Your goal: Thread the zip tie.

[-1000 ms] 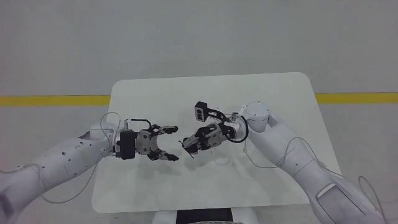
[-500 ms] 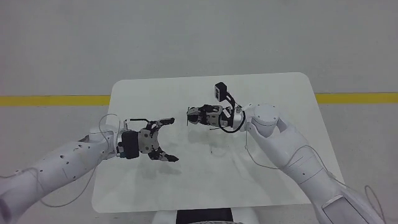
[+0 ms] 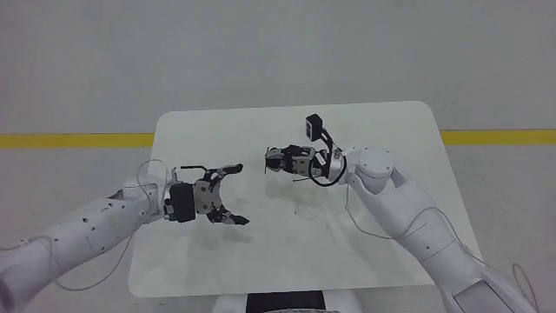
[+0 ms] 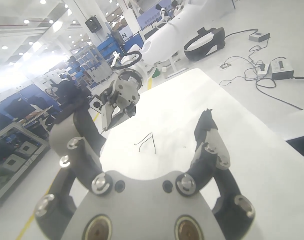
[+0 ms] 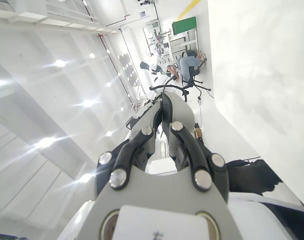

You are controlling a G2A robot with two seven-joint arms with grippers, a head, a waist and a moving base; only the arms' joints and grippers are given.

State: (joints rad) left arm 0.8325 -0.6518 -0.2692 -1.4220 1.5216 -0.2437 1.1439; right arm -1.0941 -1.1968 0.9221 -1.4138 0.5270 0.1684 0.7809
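One zip tie (image 4: 147,141) is a thin black strip bent into a V, lying flat on the white table (image 3: 391,130); from above it shows as a faint dark mark (image 3: 295,211). My left gripper (image 3: 233,195) hovers left of it, open, with nothing between its fingers (image 4: 207,126). My right gripper (image 3: 270,158) is held above the table on the far side of the tie, shut, its black pads (image 5: 167,106) pressed together with another thin black zip tie held between them. From the left wrist, it (image 4: 106,126) points nearly level across the table, apart from the tie on the table.
The table's rounded front edge (image 3: 261,291) lies close below both arms. Bare tabletop (image 4: 242,151) stretches right of the tie. Cables and a power box (image 4: 279,68) lie on the floor beyond the table.
My right gripper swung away from close in front of the left gripper, staying near the middle of the table. The left gripper drew back slightly. Little moved in the last half second.
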